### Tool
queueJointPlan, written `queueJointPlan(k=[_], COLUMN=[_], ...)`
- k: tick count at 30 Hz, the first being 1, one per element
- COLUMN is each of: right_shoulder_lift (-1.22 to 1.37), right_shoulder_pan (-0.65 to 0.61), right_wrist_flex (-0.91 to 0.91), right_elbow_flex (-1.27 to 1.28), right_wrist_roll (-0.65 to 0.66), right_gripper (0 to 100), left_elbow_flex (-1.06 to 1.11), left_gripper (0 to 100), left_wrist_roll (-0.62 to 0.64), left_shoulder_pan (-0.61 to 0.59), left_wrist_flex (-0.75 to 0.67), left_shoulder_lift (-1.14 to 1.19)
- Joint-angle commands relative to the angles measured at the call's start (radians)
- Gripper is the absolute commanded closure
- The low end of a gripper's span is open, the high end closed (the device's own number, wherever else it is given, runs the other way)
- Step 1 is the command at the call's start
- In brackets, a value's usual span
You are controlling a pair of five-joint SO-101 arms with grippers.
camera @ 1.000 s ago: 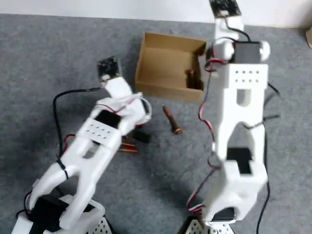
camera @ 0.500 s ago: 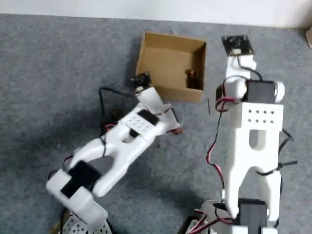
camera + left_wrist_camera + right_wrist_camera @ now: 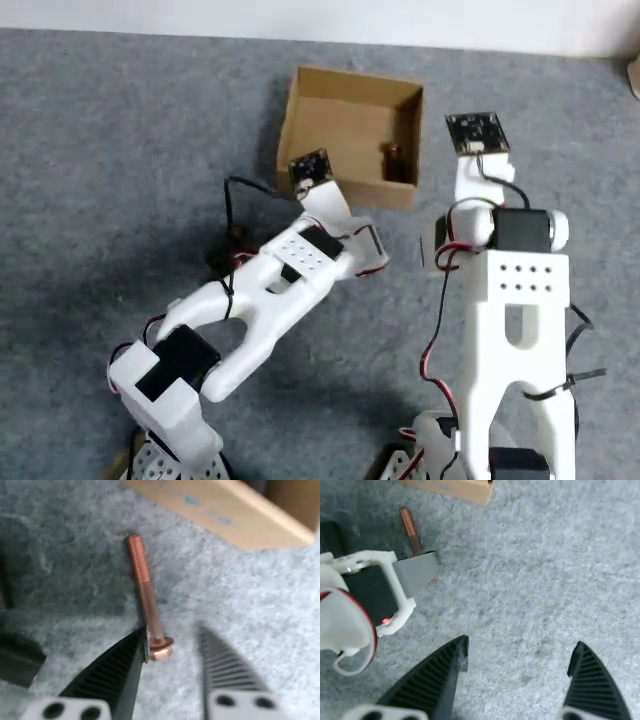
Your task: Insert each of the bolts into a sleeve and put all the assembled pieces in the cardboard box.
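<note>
A copper bolt point(image 3: 146, 592) lies flat on the grey carpet just in front of the cardboard box point(image 3: 227, 517). My left gripper point(image 3: 172, 632) hangs open over the bolt's head end, one finger point(image 3: 125, 670) touching the head and the other standing apart from it. From the right wrist view the same bolt point(image 3: 410, 526) pokes out beyond the left arm's finger point(image 3: 416, 571). My right gripper point(image 3: 520, 647) is open over bare carpet, holding nothing. In the high view the box point(image 3: 300, 120) holds one assembled piece point(image 3: 392, 160) against its right wall.
A black piece point(image 3: 16, 656) lies on the carpet close beside the left gripper. The left arm point(image 3: 290, 265) reaches across the middle toward the box; the right arm point(image 3: 510, 290) stands upright to the right of the box. Open carpet lies left of the box.
The left arm has swung right and forward toward the box, now covering the bolt on the carpet. The right arm has drawn back from the box toward its base.
</note>
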Motion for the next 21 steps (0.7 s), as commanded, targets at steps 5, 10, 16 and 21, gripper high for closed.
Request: queueJointPlan(k=[5,10,16,21], right_shoulder_lift=[-0.088,-0.142,-0.189,-0.223], right_shoulder_pan=[0.012,0.012,0.012,0.012], right_wrist_flex=[-0.027,-0.025,-0.025,-0.027], right_elbow_flex=[0.053,0.107,0.143,0.176], right_wrist_roll=[-0.002,-0.002,-0.002,-0.002], right_gripper=[70.3,70.3,70.3,70.3], left_elbow_flex=[-0.036,-0.018,-0.065,-0.079], left_gripper=[74,76,76,76], left_wrist_roll=[0.009,0.009,0.008,0.005], left_shoulder_pan=[-0.013,-0.071,-0.073,-0.071], left_wrist_flex=[0.014,0.011,0.064,0.107], left_shoulder_lift=[-0.007,0.073,0.114,0.116])
